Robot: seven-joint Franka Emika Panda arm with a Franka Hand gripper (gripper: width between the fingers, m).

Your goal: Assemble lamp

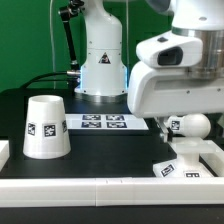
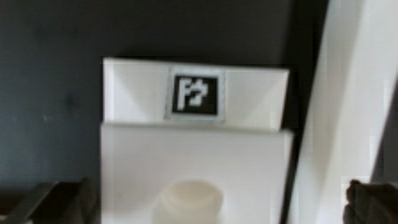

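The base is seen below the spread, empty hand. It is judged light, stiff, slick plastic, best pinched across opposite flat edges.

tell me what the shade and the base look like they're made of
Shade: probably matte white plastic, with a smooth, even surface and no shine or weave. Base: likely the same matte white plastic, with flat dull faces, crisp edges and a black-and-white tag on it.
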